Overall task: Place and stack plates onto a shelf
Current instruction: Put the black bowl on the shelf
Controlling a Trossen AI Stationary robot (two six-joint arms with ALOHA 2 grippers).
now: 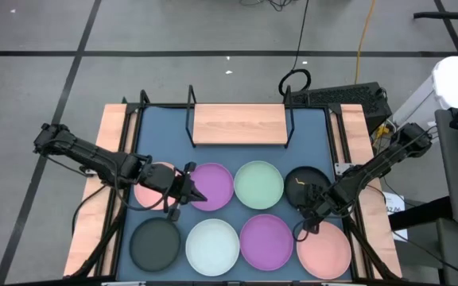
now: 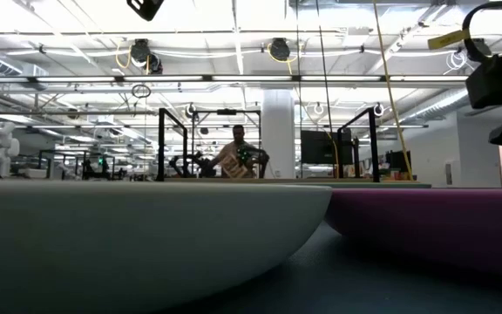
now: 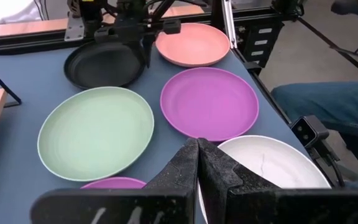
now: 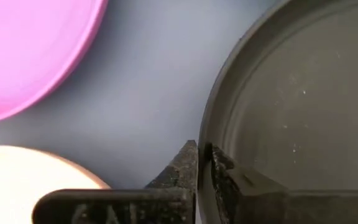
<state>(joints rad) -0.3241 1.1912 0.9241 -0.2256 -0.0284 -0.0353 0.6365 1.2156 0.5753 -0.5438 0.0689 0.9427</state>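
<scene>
Evidently the right gripper (image 4: 204,163) was pinched on the near rim of the far-right black plate (image 1: 304,185), which lay flat on the table (image 1: 308,127), the shelf (image 1: 238,124) bare at the far edge. With so thin a bite the plate could tip or slip out when lifted. The left gripper (image 3: 197,163), closed on nothing, hovered over the far purple plate (image 1: 213,185).

Left gripper (image 3: 198,163) fingers pressed together above far purple plate. Beyond: pale green plate (image 3: 96,132), purple plate (image 3: 209,102), black plate (image 3: 104,64), pink plate (image 3: 192,45); the right gripper appears to meet the black plate's rim.
</scene>
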